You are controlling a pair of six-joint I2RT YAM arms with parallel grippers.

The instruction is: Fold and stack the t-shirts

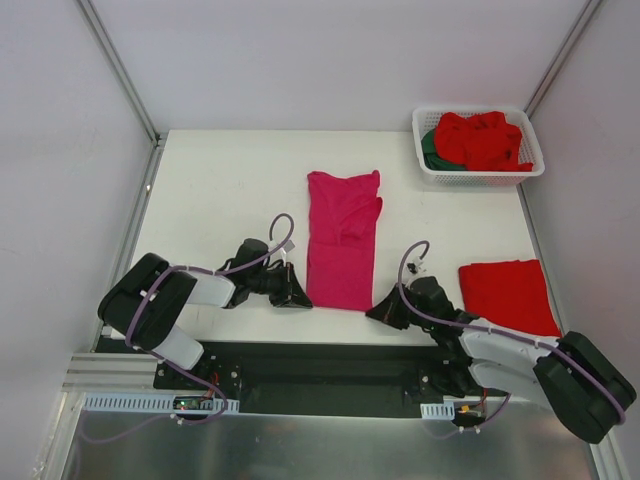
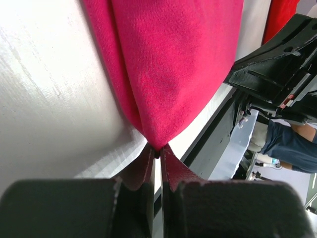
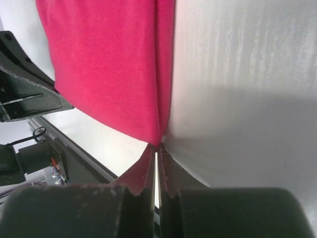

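The magenta-pink soft knit t-shirt [image 1: 342, 240] lies at the centre of the smooth white table [image 1: 220, 190]. It is folded lengthwise into a long narrow strip, with its creased collar end at 12 o'clock. The left gripper [image 1: 297, 296] is pinched closed on the hem corner at 7 o'clock and the right gripper [image 1: 384, 312] on the corner at 5 o'clock, where the cloth is drawn to a point between its dark fingers [image 3: 146, 168]. At 4 o'clock a bright red t-shirt [image 1: 508, 295] lies folded into a flat rectangle. At 1 o'clock a white slotted plastic basket [image 1: 432, 172] holds crumpled red shirts [image 1: 480, 140] over a dark green shirt [image 1: 429, 150].
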